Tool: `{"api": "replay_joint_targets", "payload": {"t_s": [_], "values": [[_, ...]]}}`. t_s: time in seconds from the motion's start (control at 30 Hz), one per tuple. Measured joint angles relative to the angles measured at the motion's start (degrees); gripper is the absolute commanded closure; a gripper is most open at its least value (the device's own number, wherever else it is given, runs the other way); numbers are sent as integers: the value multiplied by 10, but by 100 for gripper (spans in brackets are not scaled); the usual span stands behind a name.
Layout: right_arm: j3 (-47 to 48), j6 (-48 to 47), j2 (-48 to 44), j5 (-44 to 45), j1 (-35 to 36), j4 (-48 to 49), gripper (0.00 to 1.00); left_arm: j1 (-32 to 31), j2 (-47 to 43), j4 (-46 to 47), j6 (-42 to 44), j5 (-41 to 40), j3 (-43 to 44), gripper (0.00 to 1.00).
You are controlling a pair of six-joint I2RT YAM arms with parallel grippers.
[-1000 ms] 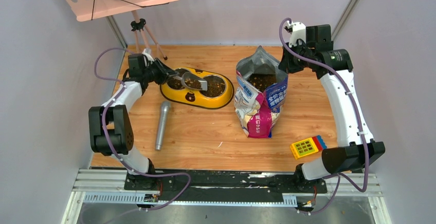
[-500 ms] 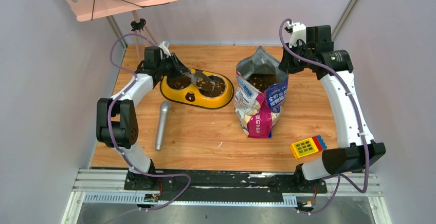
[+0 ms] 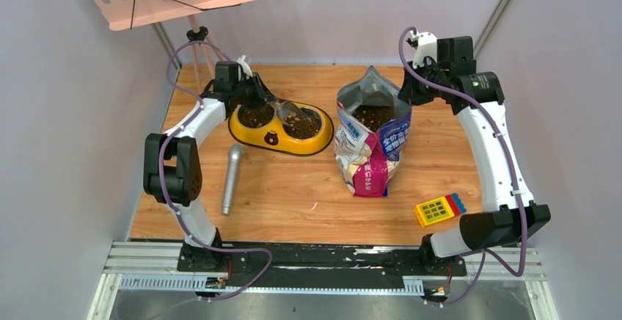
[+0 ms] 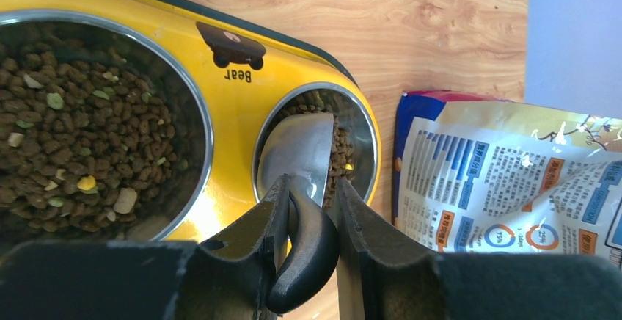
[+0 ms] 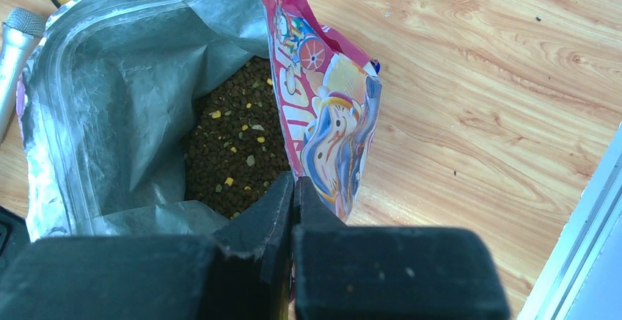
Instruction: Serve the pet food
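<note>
1. Both fingers of the left gripper [image 4: 312,197] clamped the scoop [image 4: 299,151] by its dark handle, bowl tipped into the feeder [image 4: 224,96].
2. Brown pet food [image 4: 73,136] filled both dishes; more sat in the bag [image 5: 323,114], its rim pinched by the right gripper [image 5: 293,188].
3. Pouring seemed under way; next, lift the scoop clear.

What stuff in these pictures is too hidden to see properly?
- Left wrist view: the scoop's handle end, hidden between the left pincer's fingers.
- Left wrist view: one bowl of the feeder, cut by the edge.
- Right wrist view: how deep the pet food goes, hidden by the bag's foil walls.
- Top view: the yellow keypad toy's buttons, too small.
</note>
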Motion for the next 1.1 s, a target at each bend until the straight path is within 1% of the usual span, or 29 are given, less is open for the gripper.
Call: {"api": "replay_joint_targets", "payload": {"t_s": [0.17,0.27,0.93,1.1], "values": [[0,-2,0,0,0,0,100,-6,0,-38,30,-40,33,100],[0,-3,0,0,0,0,100,-10,-1,-53,42,-51,41,100],[0,-4,0,0,0,0,100,-15,-35,-94,91,-94,57,100],[0,-4,0,0,0,0,100,-28,-35,-104,108,-111,68,100]]}}
